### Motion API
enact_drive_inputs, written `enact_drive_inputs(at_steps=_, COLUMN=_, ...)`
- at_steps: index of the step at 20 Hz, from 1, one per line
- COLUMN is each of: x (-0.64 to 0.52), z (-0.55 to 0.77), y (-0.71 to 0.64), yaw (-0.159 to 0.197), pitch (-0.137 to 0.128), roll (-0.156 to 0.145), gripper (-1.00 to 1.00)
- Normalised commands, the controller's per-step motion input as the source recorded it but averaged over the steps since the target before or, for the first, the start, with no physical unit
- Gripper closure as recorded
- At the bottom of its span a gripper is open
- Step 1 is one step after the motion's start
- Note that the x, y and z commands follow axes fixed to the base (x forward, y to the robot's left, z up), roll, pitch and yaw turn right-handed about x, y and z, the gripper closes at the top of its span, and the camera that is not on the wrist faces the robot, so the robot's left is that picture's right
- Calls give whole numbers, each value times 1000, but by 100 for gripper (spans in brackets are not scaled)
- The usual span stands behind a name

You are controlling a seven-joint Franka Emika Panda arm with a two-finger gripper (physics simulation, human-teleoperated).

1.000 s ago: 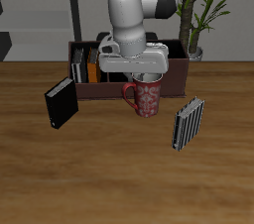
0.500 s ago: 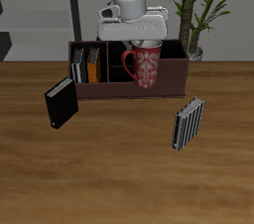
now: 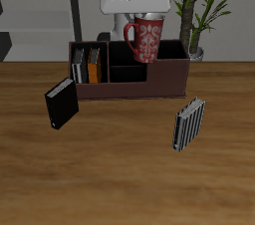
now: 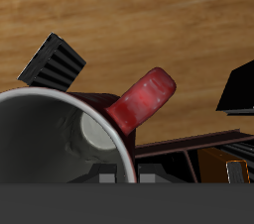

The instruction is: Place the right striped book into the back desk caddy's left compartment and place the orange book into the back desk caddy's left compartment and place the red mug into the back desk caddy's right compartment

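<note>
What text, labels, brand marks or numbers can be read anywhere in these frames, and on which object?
None: no legible text in either view.
red mug: a pale repeating pattern only, no lettering.
Books in the desk caddy: plain spines, too small to show any title.
Striped book and black book on the table: no readable marks.

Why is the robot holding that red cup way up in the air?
The robot's gripper holds the red mug by its rim, up above the brown desk caddy. An orange book and a striped book already stand in one end compartment. The mug is not in the caddy yet. Another striped book and a black book stand on the table.
</note>
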Motion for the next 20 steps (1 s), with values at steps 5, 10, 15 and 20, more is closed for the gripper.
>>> enact_drive_inputs(at_steps=5, x=-378, z=170, y=109, yaw=29, pitch=-29, roll=7, gripper=100)
enact_drive_inputs(at_steps=10, x=-313, z=31, y=151, yaw=42, pitch=15, roll=20, gripper=100)
enact_drive_inputs(at_steps=15, x=-255, z=-52, y=142, yaw=45, pitch=20, roll=15, gripper=100)
enact_drive_inputs(at_steps=20, x=-207, z=-78, y=173, yaw=33, pitch=35, roll=33, gripper=100)
